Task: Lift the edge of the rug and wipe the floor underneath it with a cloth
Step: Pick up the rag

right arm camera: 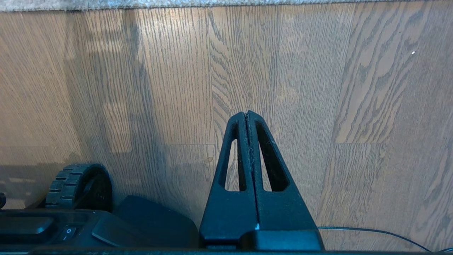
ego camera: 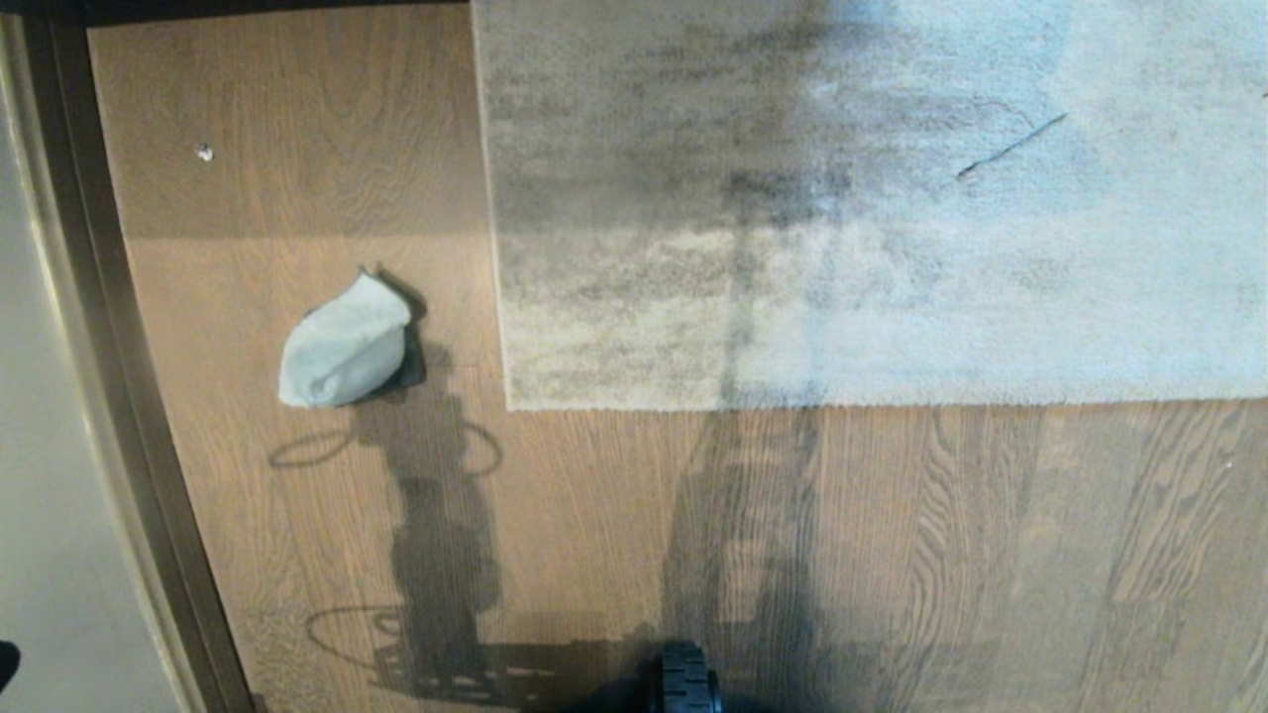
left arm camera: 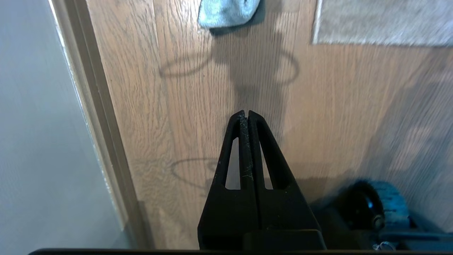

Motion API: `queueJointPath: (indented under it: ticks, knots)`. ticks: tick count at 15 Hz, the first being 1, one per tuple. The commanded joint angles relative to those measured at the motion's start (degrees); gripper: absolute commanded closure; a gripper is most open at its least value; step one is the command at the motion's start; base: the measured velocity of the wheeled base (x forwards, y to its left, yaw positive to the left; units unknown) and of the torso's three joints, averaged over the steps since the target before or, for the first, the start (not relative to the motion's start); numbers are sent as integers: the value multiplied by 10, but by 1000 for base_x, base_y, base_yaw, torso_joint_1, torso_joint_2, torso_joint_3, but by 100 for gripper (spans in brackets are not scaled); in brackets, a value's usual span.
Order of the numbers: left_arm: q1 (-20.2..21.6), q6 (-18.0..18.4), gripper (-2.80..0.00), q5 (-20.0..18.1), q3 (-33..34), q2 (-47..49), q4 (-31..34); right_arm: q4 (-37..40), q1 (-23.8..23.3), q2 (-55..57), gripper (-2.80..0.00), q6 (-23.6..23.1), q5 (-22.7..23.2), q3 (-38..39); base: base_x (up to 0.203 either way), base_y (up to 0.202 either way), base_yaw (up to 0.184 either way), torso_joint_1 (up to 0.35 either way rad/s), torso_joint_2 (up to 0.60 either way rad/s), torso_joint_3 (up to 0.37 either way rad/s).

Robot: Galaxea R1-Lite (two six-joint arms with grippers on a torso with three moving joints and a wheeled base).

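A: Where does the small pale grey-white soft cloth (ego camera: 344, 344) lie?

B: It sits bunched up on the light brown wood-grain plank floor (ego camera: 297, 198), left of the large pale grey mottled short-pile rug (ego camera: 872, 198), near its left border but apart from it. A dark shadow falls just to its right. The left wrist view catches its near end too (left arm camera: 226, 12).

A: And the rug edge?

B: The rug edge (ego camera: 852, 401) runs straight across, lying flat on the planks, and meets the left border at a square corner (ego camera: 509, 404). The right wrist view shows the same border as a thin strip at the far side (right arm camera: 212, 4).

A: What about the grippers?

B: The black left gripper (left arm camera: 246, 113) hangs over bare floor on the near side of the cloth, well apart from it, its fingers pressed together on nothing. The black right gripper (right arm camera: 246, 114) hangs over the planks near the rug edge, fingers likewise pressed together and empty.

A: Anything else in sight?

B: A dark brown skirting strip (ego camera: 109, 327) runs along the left. A black ridged wheel (ego camera: 686, 681) of the base shows at the near edge, and a small pale speck (ego camera: 204, 152) lies on the far left planks.
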Motion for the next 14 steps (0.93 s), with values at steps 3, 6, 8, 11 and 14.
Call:
queueJointPath:
  ticks: [3,6,8,11,14]
  knots:
    - [0,27,0,-1,-22,113,-34,0,0,0,0,0,0,0,0,0,0,0,0,0]
    - [2,32,0,0,-17,204,-143,0,0,0,0,0,0,0,0,0,0,0,0,0]
    - [4,34,0,1,-14,276,-220,0,0,0,0,0,0,0,0,0,0,0,0,0]
    - [9,34,0,2,-14,385,-344,0,0,0,0,-1,0,0,0,0,0,0,0,0]
    - [19,33,0,2,-21,485,-468,0,0,0,0,0,0,0,0,0,0,0,0,0]
